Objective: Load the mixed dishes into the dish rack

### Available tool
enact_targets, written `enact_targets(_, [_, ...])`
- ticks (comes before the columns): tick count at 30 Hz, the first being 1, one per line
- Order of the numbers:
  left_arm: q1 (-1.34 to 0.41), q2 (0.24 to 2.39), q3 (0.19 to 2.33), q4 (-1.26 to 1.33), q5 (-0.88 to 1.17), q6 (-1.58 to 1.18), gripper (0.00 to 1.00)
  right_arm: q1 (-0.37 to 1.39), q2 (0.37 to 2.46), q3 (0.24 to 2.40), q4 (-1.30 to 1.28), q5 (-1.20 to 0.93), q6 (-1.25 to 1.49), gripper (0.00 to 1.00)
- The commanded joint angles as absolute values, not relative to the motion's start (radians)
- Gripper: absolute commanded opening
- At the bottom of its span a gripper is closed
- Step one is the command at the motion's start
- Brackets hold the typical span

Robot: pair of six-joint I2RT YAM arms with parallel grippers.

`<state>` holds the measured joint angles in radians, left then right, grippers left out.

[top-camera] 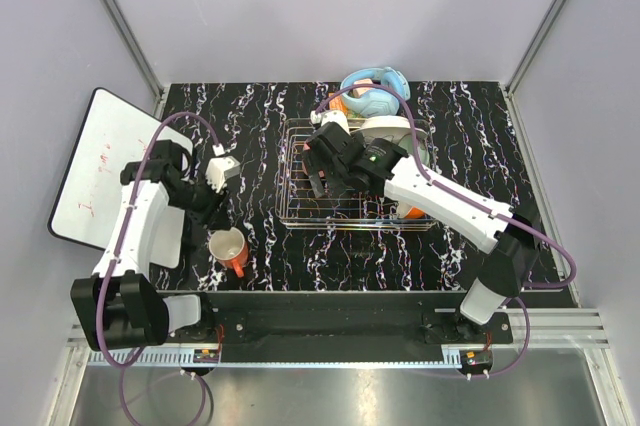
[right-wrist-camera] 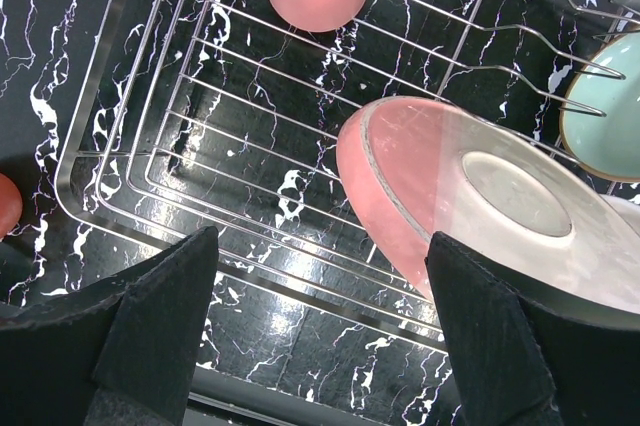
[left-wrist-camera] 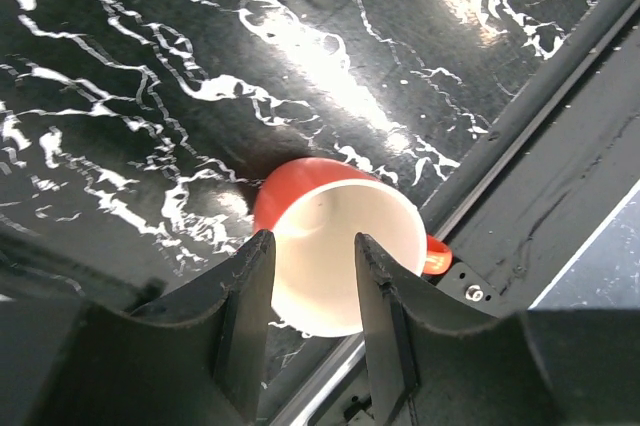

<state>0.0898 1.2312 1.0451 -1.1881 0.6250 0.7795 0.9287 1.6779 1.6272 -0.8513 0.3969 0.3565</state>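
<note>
Now | left pincer (left-wrist-camera: 313, 244) spread | mug (left-wrist-camera: 395, 236) just beyond its fingertips

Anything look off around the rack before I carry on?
Yes: light blue headphones sit at the far end of the dish rack, among the dishes, though they are no dish. Whether they lie inside it or just behind, the top view does not show.

Bright, even overhead light keeps the top view sharp. White glare washes the glossy table (left-wrist-camera: 330, 96) in the left wrist view, its near foreground dark and soft. Glints streak the dish rack (right-wrist-camera: 210, 181) wires in the right wrist view.
</note>
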Motion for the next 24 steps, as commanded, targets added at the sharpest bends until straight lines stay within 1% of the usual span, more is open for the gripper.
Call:
enact_targets(1, [0.101, 1.216, 1.071, -1.198, 0.597, 0.805, 0.41, 0.931, 1.621, 1.618, -0.816, 0.385, 0.37, 0.92])
enact_targets(12, [0.115, 1.27, 0.959, -1.131, 0.557, 0.833, 0.41, 0.93, 1.611, 1.615, -0.815, 0.391, 0.371, 0.92])
enact_targets(20, [0.117, 1.313, 0.919, -1.078, 0.549, 0.83, 0.39, 0.93, 1.606, 1.612, -0.815, 0.393, 0.374, 0.91])
enact_targets(24, [0.117, 1.307, 0.937, -1.089, 0.569, 0.818, 0.38, 0.931, 1.608, 1.614, -0.815, 0.383, 0.377, 0.91])
